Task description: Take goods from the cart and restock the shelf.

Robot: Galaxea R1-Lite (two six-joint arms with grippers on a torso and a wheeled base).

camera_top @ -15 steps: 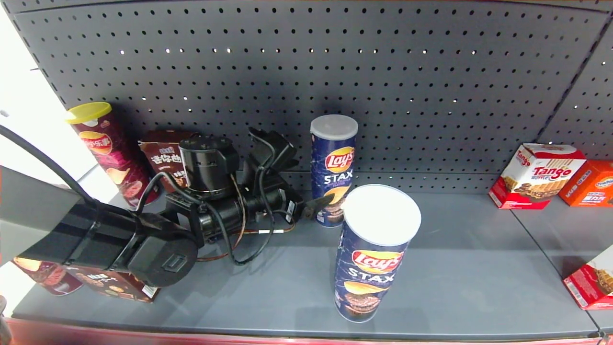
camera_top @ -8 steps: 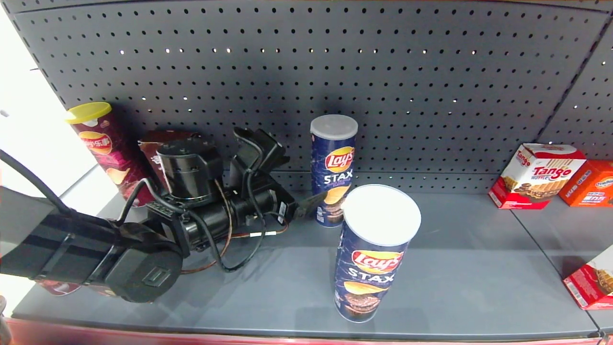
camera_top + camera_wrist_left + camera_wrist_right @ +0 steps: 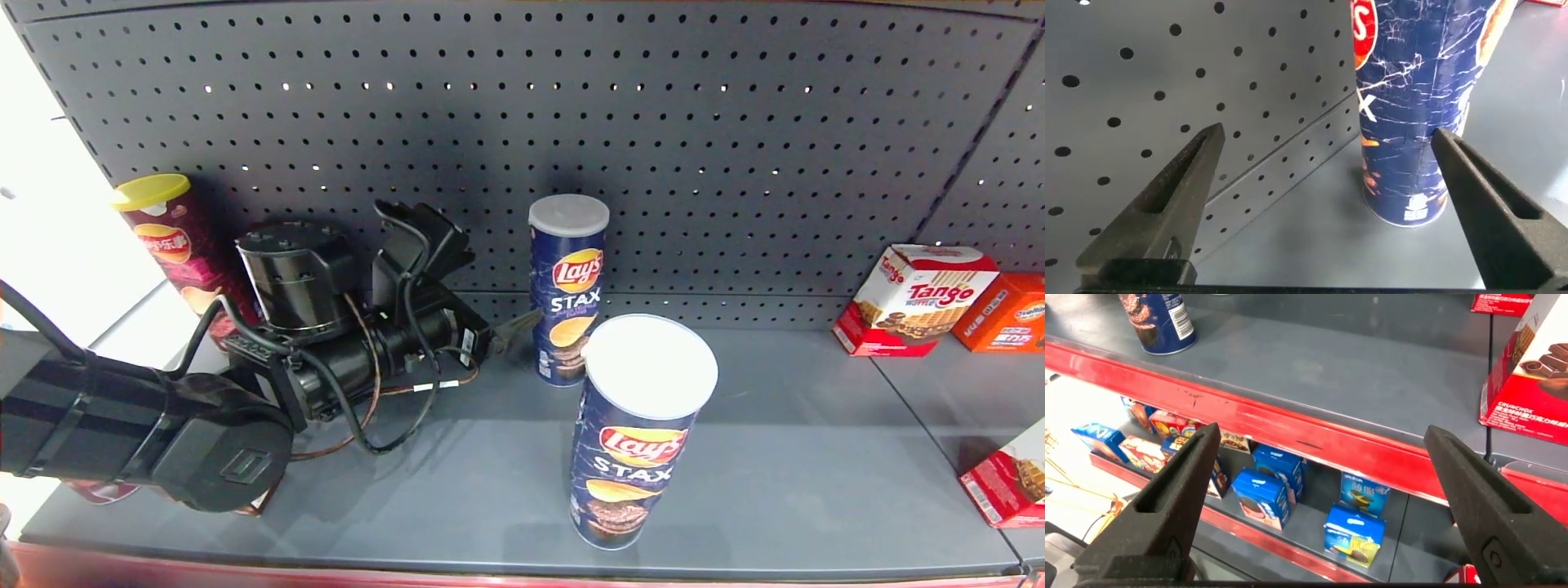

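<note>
Here our wide-open, empty left gripper (image 3: 1327, 139) sits beside the rear dark-blue cylindrical crisp can (image 3: 567, 294); a sideways swing could topple it

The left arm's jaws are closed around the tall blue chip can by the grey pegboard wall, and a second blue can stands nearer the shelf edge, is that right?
No, the left gripper has its jaws wide open, not closed around the tall blue chip can by the grey pegboard wall; the left wrist view shows this. The second blue can does stand nearer the shelf edge.
</note>
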